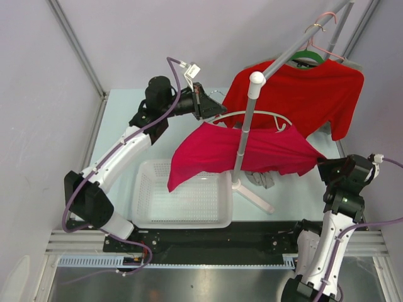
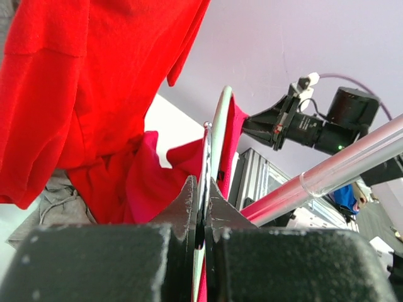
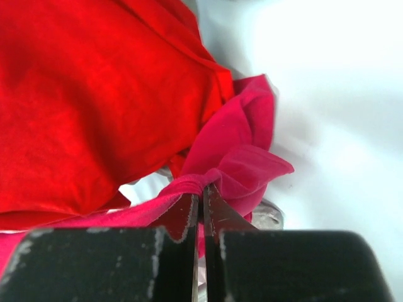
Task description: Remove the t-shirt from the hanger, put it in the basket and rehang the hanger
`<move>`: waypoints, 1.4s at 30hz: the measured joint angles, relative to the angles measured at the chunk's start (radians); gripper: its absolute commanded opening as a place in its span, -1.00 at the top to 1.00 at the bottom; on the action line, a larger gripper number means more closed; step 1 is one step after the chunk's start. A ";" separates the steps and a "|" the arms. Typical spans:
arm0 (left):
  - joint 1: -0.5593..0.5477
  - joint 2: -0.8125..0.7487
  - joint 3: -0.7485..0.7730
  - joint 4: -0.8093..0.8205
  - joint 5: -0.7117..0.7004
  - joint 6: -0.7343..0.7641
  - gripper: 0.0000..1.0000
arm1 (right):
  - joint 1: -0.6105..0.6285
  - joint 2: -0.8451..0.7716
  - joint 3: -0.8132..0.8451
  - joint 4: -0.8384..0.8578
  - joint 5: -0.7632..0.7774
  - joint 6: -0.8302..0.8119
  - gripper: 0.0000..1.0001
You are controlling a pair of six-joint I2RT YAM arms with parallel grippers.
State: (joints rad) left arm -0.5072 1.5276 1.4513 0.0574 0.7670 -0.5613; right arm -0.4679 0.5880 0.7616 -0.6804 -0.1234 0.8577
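Note:
The crimson t-shirt hangs stretched between my two grippers, above the table and behind the rack pole. The pale grey hanger arches bare above the shirt's top edge; its metal hook is in my left gripper. In the left wrist view my left gripper is shut on the hanger's metal hook, with crimson cloth beside it. My right gripper is shut on a bunched fold of the t-shirt's right end. The right wrist view shows that gripper and the crimson fold.
A scarlet t-shirt hangs on a green hanger from the slanted rail. The white rack pole stands mid-table. A white basket sits under the shirt's left end. Grey cloth lies by the pole's foot.

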 measured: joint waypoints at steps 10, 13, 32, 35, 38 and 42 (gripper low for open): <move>0.050 -0.004 0.000 0.040 -0.053 -0.025 0.99 | -0.213 0.019 -0.073 -0.052 -0.254 -0.071 1.00; 0.059 -0.004 0.000 0.055 -0.049 -0.043 0.99 | -0.186 0.051 -0.069 -0.039 -0.282 -0.127 1.00; 0.053 0.011 0.101 -0.055 0.063 0.046 0.99 | 0.345 0.212 0.168 0.043 -0.261 -0.423 -0.69; 0.048 0.020 0.136 -0.095 0.076 0.067 0.99 | 0.340 0.249 0.270 0.064 -0.333 -0.439 -0.69; 0.034 0.037 0.176 -0.134 0.092 0.094 0.99 | 0.330 0.293 0.352 0.117 -0.441 -0.449 -0.70; 0.001 0.069 0.232 -0.200 0.122 0.148 0.99 | 0.312 0.350 0.385 0.210 -0.577 -0.451 -0.70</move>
State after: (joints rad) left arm -0.5064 1.5963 1.6829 -0.1425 0.8890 -0.4133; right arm -0.1558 0.9382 1.1465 -0.4702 -0.7002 0.4068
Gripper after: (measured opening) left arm 0.025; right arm 0.849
